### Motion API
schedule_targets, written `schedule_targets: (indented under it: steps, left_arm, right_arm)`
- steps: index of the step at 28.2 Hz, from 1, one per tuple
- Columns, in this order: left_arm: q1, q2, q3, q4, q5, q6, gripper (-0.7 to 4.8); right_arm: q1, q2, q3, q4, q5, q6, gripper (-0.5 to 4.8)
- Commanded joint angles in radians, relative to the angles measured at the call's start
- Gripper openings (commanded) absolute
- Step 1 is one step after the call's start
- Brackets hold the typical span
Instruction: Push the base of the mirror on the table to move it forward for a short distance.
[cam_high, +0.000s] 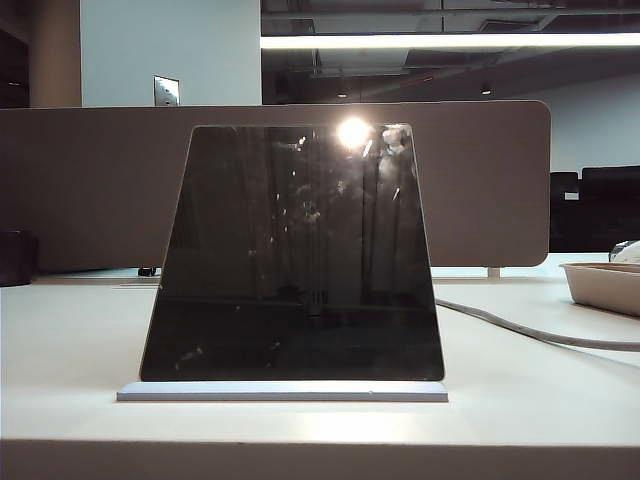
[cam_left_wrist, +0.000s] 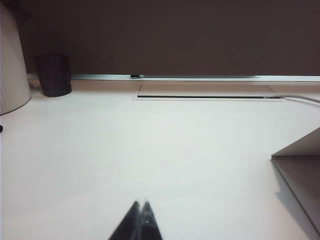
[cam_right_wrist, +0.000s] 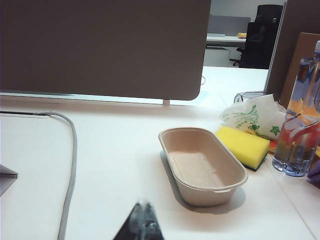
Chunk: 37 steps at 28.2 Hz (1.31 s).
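The mirror stands upright on its base, near the front edge of the worktop, with a brown partition panel well behind it. The glass panel is judged fragile and top-heavy; the base is a thin, stiff slab that should slide readily on the smooth worktop surface. Apply contact at the base edge only — low, flat and near its centre. A push on the glass, or at one corner of the base, is likely to tip or rotate the assembly.

Left claw: fingertips together, hovering well above bare worktop. In the left wrist view a corner of the base lies off to one side of the claw, near but apart, so the claw is not yet aligned with it.

Right claw: fingertips appear together, though the picture is blurred there. It hangs over the worktop between a grey cable and a beige tray; a yellow sponge sits just beyond the tray. Neither claw touches the mirror or base.
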<state>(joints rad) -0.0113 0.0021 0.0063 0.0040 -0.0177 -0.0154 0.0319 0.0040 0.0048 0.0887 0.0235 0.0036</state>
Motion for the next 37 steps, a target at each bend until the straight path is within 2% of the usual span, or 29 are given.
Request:
schedule_targets:
  steps: [1,8,11,17,20,21,24,28,29,30,32,33,34,35,36,37]
  left_arm:
    - [-0.001,0.001,0.001,0.012,0.003,0.004,-0.01]
    - [-0.003,0.001,0.001,0.012,0.003,0.004,-0.01]
    - [-0.042,0.001,0.001,0.011,-0.013,0.004,-0.01]
    - [-0.257,0.001,0.001,0.012,-0.016,0.004,-0.01]
    - [-0.381,0.001,0.001,0.011,-0.015,0.004,-0.01]
    - [-0.460,0.001,0.001,0.011,-0.015,0.004,-0.01]
    - [-0.562,0.001,0.001,0.012,-0.014,0.004,-0.01]
    - [-0.654,0.001,0.001,0.011,-0.015,0.004,-0.01]
    - [-0.694,0.001,0.001,0.012,-0.014,0.004,-0.01]
    - [-0.708,0.001,0.001,0.011,-0.015,0.004,-0.01]
    - [-0.728,0.000,0.001,0.011,-0.004,0.005,-0.01]
    - [-0.728,0.001,0.001,0.012,-0.003,0.004,-0.01]
    - [-0.728,0.001,0.001,0.012,-0.005,0.005,-0.01]
    - [-0.728,0.000,0.001,0.011,-0.004,0.004,-0.01]
    - [-0.728,0.000,0.001,0.011,-0.004,0.004,-0.01]
    - [-0.728,0.000,0.001,0.011,-0.005,0.004,-0.01]
  right_arm:
    - [0.000,0.000,0.000,0.013,0.000,0.003,-0.01]
    - [0.000,0.000,0.000,0.013,0.000,0.003,-0.01]
    - [0.000,0.000,0.000,0.013,-0.001,0.004,-0.01]
    - [0.001,0.000,0.000,0.013,-0.005,0.005,-0.01]
    - [0.001,0.000,0.000,0.013,-0.005,0.055,-0.01]
    - [0.001,0.000,0.000,0.013,-0.005,0.149,-0.01]
    - [0.001,0.000,0.001,0.013,-0.040,0.367,-0.01]
    - [0.001,0.000,0.001,0.014,-0.156,0.494,-0.01]
    - [0.001,0.000,0.001,0.027,-0.226,0.533,-0.01]
    - [0.001,0.000,0.001,0.046,-0.259,0.557,-0.01]
    - [0.001,0.000,0.001,0.197,-0.351,0.688,-0.02]
    - [0.001,0.000,0.013,0.312,-0.403,0.905,-0.02]
    - [0.002,0.003,0.021,0.334,-0.412,1.005,-0.02]
    - [0.021,0.020,0.043,0.364,-0.519,1.105,-0.02]
    - [0.041,0.027,0.057,0.370,-0.574,1.121,-0.03]
    - [0.103,0.040,0.113,0.373,-0.635,1.155,-0.03]
